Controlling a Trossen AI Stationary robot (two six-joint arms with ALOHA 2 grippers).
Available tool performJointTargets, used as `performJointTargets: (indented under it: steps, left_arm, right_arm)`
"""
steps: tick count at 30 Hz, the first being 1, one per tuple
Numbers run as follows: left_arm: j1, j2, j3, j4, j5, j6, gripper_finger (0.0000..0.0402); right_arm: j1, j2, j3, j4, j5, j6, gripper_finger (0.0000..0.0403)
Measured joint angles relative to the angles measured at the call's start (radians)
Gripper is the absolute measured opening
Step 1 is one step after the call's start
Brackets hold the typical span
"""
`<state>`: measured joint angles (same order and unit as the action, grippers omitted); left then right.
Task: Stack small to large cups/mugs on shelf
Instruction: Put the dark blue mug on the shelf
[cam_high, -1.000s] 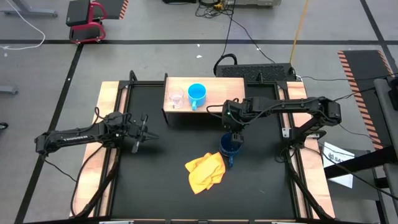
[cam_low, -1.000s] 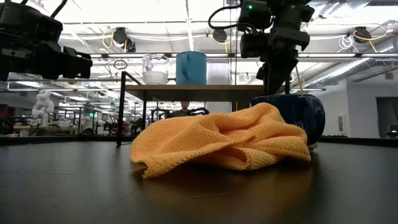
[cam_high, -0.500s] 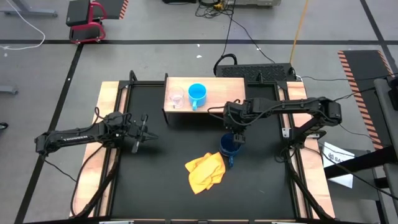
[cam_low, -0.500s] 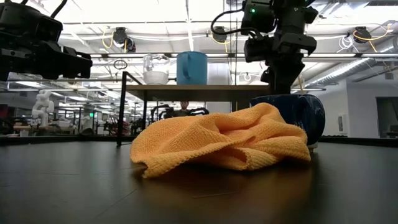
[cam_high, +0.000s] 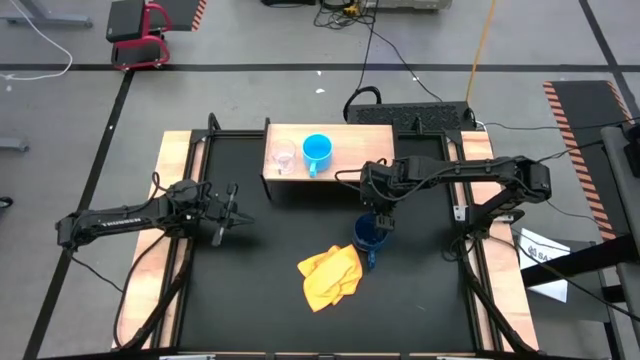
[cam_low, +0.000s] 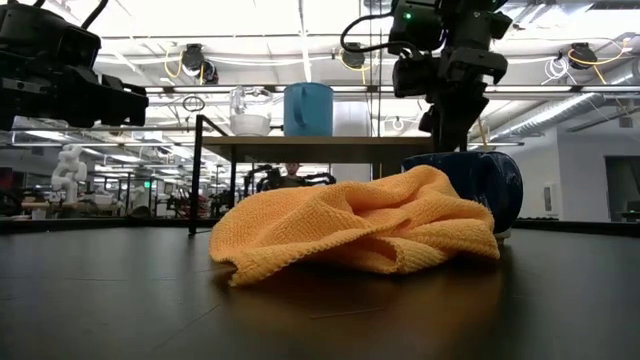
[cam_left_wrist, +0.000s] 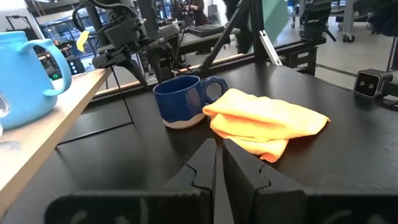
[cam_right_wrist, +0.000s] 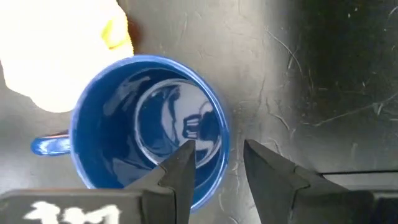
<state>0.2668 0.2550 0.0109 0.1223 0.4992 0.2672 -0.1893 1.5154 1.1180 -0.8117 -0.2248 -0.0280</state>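
Dark blue mug (cam_right_wrist: 148, 127) sits under the parted right tool (cam_right_wrist: 216, 160), fingers straddling its rim.

- The yellow cloth (cam_high: 330, 277) lay bunched against the dark blue mug (cam_high: 369, 235), closing off the side toward the table's near edge.
- The right gripper (cam_right_wrist: 214, 162) straddled the mug's rim, one finger inside, one outside.
- On the shelf (cam_high: 372, 140), bare board lay beside the light blue mug (cam_high: 316, 152); the glass cup (cam_high: 283, 158) filled its other side.
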Motion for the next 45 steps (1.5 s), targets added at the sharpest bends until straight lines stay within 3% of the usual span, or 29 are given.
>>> performJointTargets:
  steps: [18, 31, 45]
  left_arm:
    - [0.000, 0.000, 0.000, -0.015, 0.000, 0.013, 0.0031]
    - [-0.001, 0.000, 0.000, -0.013, 0.003, 0.019, 0.0031]
    - [-0.001, 0.000, 0.000, -0.013, 0.006, 0.018, 0.0031]
  right_arm:
    - [0.034, 0.006, -0.008, -0.007, -0.045, 0.037, 0.0128]
    - [0.051, 0.005, -0.005, -0.003, 0.036, 0.046, 0.0128]
    - [0.054, 0.005, 0.019, 0.015, 0.041, 0.050, 0.0128]
